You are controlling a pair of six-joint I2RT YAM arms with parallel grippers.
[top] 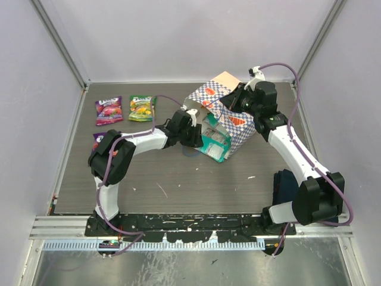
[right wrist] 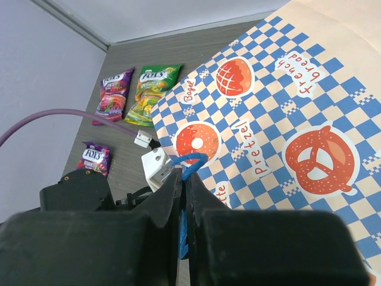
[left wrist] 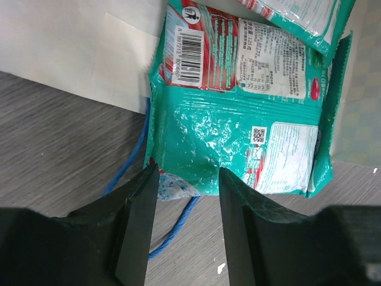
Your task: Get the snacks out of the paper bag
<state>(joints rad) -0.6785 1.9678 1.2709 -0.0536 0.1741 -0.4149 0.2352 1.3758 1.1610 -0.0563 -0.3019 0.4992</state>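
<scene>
Toward the far left corner of the bench (top: 178, 182) lie a purple packet (top: 109, 111) and a green packet (top: 141, 108), already out. Mid-bench, the left hand (left wrist: 187, 176) hangs released, astride the edge of a teal packet (left wrist: 238, 137) at the mouth of the paper bag (right wrist: 286, 119). The right hand (right wrist: 184, 179) is clenched on the blue cord handle (right wrist: 190, 159). Next, I judge: pinch that packet and draw it clear.

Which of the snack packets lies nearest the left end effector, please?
The frontmost teal packet at the paper bag mouth, just ahead of the left end effector; the green packet and purple packets lie far off left.
</scene>
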